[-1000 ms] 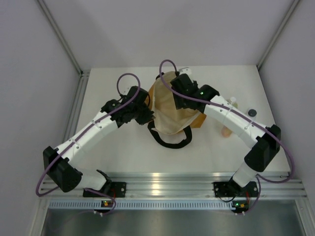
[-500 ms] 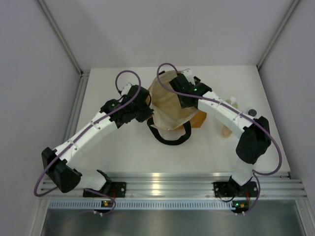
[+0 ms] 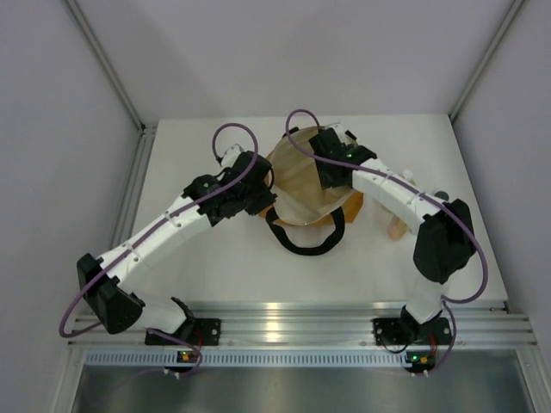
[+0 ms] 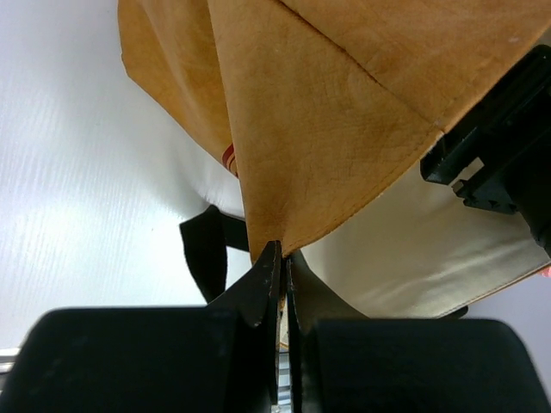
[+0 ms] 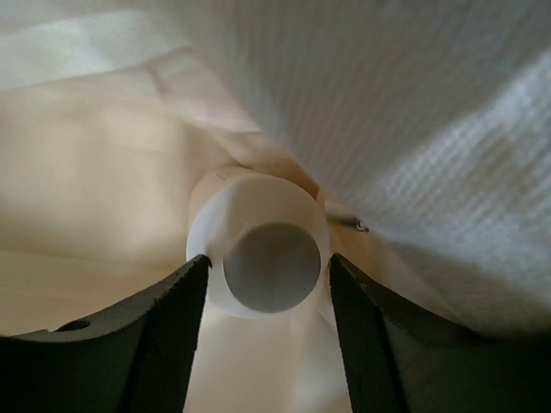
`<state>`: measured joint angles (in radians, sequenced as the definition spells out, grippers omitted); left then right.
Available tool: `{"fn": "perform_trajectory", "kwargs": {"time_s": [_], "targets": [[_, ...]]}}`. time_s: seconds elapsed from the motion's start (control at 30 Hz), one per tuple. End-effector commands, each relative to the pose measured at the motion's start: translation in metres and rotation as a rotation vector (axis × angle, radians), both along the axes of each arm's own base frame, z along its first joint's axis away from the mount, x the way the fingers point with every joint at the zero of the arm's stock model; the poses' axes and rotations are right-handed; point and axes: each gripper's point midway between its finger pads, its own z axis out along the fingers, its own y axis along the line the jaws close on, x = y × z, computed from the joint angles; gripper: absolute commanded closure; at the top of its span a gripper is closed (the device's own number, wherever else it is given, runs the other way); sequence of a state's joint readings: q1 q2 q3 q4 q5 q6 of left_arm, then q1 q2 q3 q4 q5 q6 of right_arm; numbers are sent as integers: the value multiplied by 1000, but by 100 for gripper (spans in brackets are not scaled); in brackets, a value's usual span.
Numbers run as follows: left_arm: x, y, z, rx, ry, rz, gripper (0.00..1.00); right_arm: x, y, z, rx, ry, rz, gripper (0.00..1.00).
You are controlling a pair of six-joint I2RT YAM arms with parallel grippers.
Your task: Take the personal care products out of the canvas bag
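Inside the canvas bag (image 3: 301, 185), the right tool (image 5: 267, 261) was closing on the squat cream jar (image 5: 258, 206) from 2 sides. At the bag's left edge, the left tool (image 4: 282, 258) was pressed together, pinching the mustard fabric over the desk (image 3: 207, 258).

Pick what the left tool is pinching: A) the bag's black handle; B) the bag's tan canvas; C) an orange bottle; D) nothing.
B: in the left wrist view, the left tool has its fingers closed together on a fold of the canvas bag.
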<state>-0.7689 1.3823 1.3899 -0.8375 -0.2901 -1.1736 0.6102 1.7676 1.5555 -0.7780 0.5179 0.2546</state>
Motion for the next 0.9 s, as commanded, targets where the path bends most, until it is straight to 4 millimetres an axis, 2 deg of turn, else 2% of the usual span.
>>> {"fn": "perform_trajectory", "kwargs": {"time_s": [0.0,0.07,0.17,0.27,0.37,0.4,0.43,0.53,0.7,0.87], "targets": [[8,-10,26,-27,-80,-12,100,1,2,-31,42,65,10,44],[8,-11,25,-22,-78,-18,100,3,0,-37,49,68,5,53],[7,-12,22,-18,-73,-25,100,4,0,-37,54,59,9,61],[5,-13,19,-13,-65,-36,100,5,1,-34,61,54,12,74],[6,-13,18,-8,-66,-38,100,4,0,-33,59,52,20,81],[6,-14,19,-8,-69,-42,100,6,1,-31,67,41,24,85],[6,-14,18,-4,-67,-44,100,5,4,-30,77,40,36,99],[7,-15,16,2,-65,-48,100,7,14,-11,147,-8,74,100],[8,-18,13,4,-52,-56,100,6,26,35,232,-109,118,100],[9,-22,11,3,-45,-62,100,2,28,48,218,-139,147,100]]}}
